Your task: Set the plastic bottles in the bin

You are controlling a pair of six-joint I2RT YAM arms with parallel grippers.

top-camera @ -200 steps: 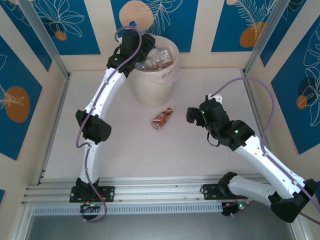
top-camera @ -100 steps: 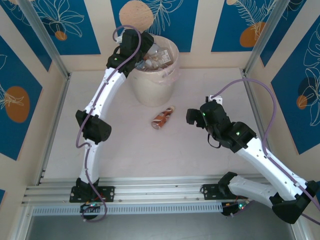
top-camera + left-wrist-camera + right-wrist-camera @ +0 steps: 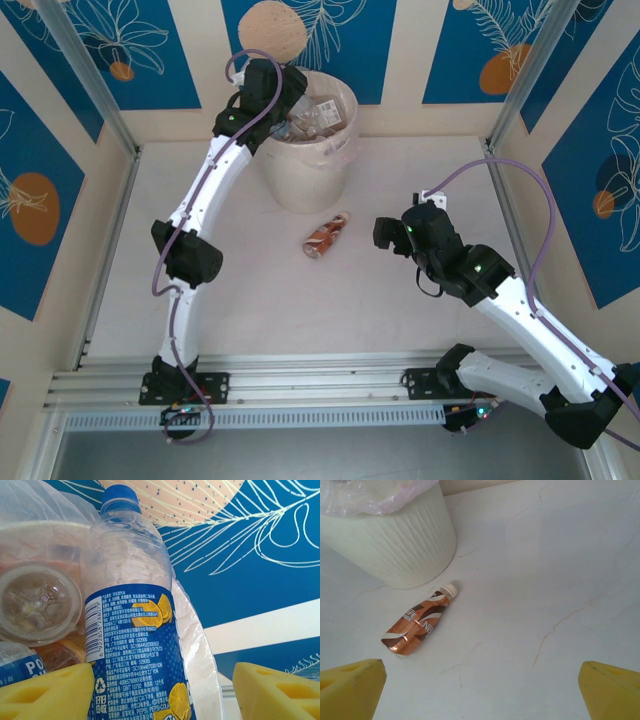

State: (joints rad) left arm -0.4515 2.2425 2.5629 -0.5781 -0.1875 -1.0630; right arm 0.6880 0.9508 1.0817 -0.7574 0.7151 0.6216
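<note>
The bin [image 3: 305, 175], a pale ribbed bucket with a clear liner, stands at the back of the table with several plastic bottles [image 3: 318, 115] inside. My left gripper [image 3: 288, 98] hangs over its left rim, open. In the left wrist view a clear bottle with a blue label and blue cap [image 3: 131, 630] lies against the bin's rim [image 3: 200, 650], beside one yellow finger [image 3: 50, 692] and well apart from the other. A brown-labelled bottle with a white cap [image 3: 326, 235] [image 3: 420, 625] lies on the table in front of the bin [image 3: 395, 545]. My right gripper [image 3: 385, 232] [image 3: 482, 690] hovers to its right, open and holding nothing.
Metal frame posts and low rails border the table on the left [image 3: 105, 250] and right [image 3: 510, 220]. The liner bag [image 3: 380, 495] hangs over the bin's rim. The white tabletop [image 3: 545, 580] spreads bare around the brown bottle.
My left gripper's jaws have widened over the bin, and the blue-capped bottle that stuck up beside it has dropped in. The right arm has hardly moved.
</note>
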